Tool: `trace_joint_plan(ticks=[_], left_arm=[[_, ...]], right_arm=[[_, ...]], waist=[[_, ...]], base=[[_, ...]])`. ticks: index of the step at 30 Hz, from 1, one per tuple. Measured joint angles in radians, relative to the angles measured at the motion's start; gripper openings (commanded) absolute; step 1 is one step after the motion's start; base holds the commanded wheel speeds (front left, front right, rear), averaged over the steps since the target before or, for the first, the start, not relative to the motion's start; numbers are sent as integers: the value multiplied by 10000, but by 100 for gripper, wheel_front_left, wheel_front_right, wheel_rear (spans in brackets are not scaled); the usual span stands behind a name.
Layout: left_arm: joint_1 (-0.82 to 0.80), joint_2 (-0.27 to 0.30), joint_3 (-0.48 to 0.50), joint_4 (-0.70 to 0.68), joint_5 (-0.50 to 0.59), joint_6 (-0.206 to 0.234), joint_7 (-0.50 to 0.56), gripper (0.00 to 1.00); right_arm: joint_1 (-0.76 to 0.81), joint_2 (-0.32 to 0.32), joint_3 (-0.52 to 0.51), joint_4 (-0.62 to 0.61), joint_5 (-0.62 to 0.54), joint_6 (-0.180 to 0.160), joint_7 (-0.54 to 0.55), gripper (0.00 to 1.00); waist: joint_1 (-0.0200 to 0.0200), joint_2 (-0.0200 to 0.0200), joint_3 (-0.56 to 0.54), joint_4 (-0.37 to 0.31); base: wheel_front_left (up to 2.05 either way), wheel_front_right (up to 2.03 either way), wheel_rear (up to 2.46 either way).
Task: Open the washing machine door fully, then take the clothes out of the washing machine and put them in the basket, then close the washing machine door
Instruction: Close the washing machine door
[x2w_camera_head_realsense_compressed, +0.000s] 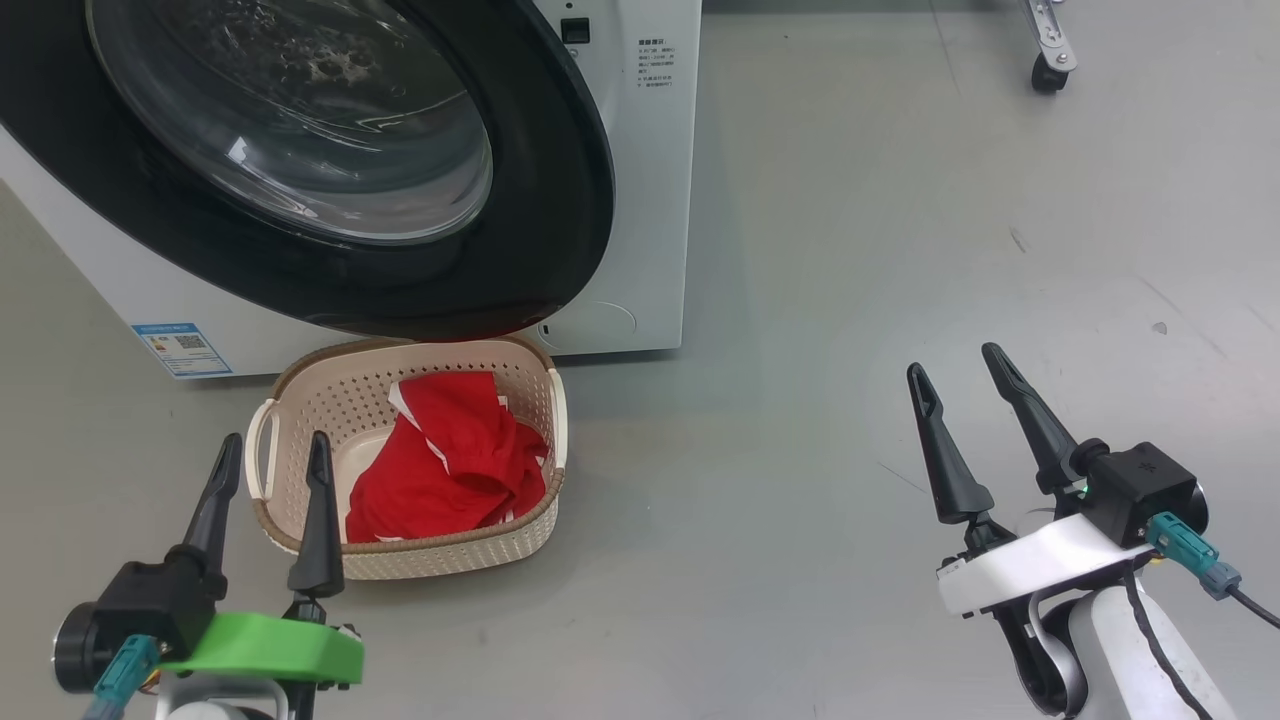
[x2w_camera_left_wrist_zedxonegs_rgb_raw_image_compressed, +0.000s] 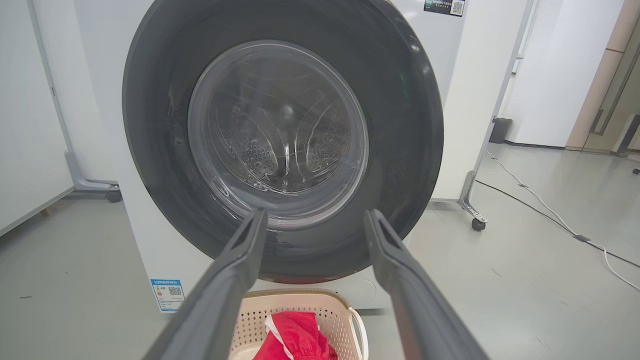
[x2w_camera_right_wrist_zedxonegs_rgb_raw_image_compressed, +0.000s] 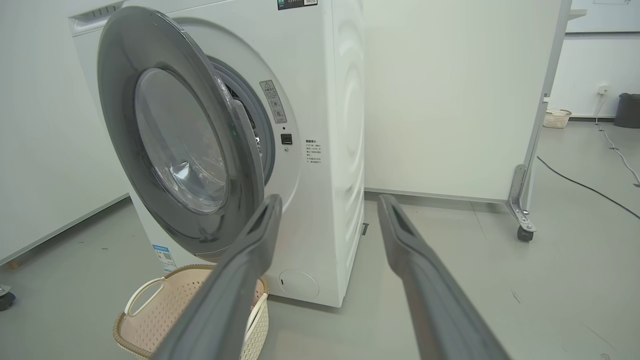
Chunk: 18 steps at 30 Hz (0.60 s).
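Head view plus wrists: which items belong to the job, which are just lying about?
Job: washing machine door, washing machine, clothes, basket.
Lying about: wheeled partition, floor cable, dark bin, distant hamper.

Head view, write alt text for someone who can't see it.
Red clothes lie in a cream basket on the grey floor before a white washing machine, whose black-rimmed glass door hangs ajar above the basket's far end. The left gripper and right gripper hover open and empty in the lower corners.
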Motion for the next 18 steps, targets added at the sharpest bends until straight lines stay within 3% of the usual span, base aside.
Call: trace_joint_plan(ticks=[11,12,14,15,18], left_arm=[[50,-123,84,15,104,-219,0,100],[50,-123,84,15,104,-219,0,100],[50,-132,59,17,171,-242,0,100],[50,-146,33,17,209,-249,0,100],[50,-178,10,8,230,-324,0,100]], right_arm=[[0,-4,-17,-38,0,0,0,100],[0,-4,-17,-38,0,0,0,94],[1,8,-107,-94,0,0,0,8],[2,6,-186,-171,0,0,0,0],[-4,-86,-52,-280,-8,0,-2,0]], waist=[[0,0,52,47],[0,0,52,47],[0,0,73,82],[0,0,92,107],[0,-1,191,187]], base=[[0,0,0],[0,0,0],[0,0,0],[0,0,0],[0,0,0]])
